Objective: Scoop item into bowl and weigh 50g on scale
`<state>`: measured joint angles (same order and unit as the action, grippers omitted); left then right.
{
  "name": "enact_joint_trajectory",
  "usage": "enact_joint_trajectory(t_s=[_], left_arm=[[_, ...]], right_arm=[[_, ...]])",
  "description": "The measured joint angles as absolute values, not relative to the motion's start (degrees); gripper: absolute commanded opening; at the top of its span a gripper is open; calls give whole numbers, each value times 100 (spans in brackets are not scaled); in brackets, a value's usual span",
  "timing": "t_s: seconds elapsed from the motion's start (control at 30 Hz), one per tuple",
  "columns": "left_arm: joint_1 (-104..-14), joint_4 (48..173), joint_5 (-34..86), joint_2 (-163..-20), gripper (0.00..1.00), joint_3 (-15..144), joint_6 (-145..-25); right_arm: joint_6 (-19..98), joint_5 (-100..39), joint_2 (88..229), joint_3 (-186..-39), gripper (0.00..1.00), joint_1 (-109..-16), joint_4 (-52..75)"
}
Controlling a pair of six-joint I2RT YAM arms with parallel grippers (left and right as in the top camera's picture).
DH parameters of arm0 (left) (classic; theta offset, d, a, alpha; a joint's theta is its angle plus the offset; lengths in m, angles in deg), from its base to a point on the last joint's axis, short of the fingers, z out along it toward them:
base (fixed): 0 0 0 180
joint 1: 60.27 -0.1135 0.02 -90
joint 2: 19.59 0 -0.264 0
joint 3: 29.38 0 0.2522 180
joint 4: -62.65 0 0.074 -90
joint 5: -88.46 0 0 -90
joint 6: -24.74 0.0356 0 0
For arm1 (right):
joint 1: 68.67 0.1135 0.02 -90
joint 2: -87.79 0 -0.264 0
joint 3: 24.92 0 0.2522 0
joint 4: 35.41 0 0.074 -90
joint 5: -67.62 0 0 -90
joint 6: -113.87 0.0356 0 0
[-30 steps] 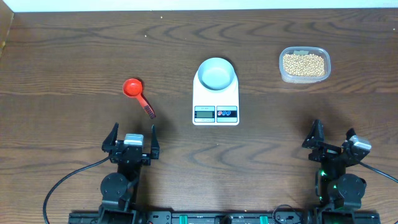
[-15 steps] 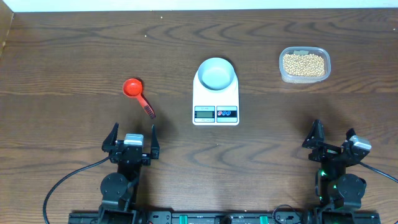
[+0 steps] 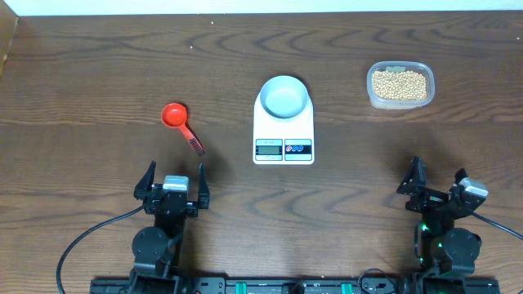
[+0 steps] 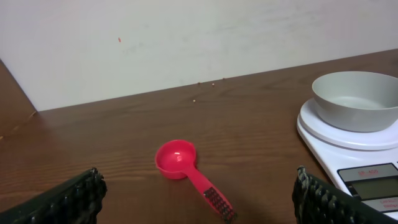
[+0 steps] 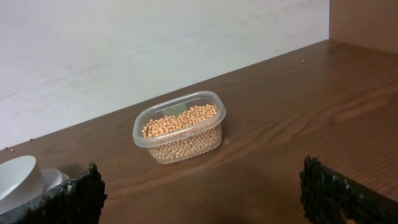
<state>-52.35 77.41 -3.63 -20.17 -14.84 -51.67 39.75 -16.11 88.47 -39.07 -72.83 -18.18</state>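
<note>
My left pincer sits at the near edge of the dark wooden desk, jaws wide apart and gripping nothing. My right pincer is the same, spread apart and empty. From the left pincer, a red plastic measuring scoop lies at 12 o'clock. The white rectangular digital scale sits at 2 o'clock and carries the empty small round pale blue bowl. From the right pincer, the clear plastic tub of small round tan-yellow beans stands at 11 o'clock.
</note>
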Motion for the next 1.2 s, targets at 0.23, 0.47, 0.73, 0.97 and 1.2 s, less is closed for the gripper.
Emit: enact_joint_trajectory(t_s=[0.23,0.47,0.73,0.97,1.2], left_arm=[[-5235,7741,-363,-2017,98,-1484,-5176],[-5235,7741,-363,-2017,98,-1484,-5218],[-5235,7859,-368,-2091,98,-1397,-5305],[-5235,7946,-459,-2515,98,-1338,-5307],[-5235,7916,-492,-3136,98,-1102,-5323]], right_arm=[[3975,-1611,8847,-3907,99,-7283,-1818],[3975,-1614,8847,-3907,99,-7283,-1818],[3975,-1614,8847,-3907,99,-7283,-1818],[3975,-1611,8847,-3907,99,-7283,-1818],[3975,-1614,8847,-3907,99,-7283,-1818]])
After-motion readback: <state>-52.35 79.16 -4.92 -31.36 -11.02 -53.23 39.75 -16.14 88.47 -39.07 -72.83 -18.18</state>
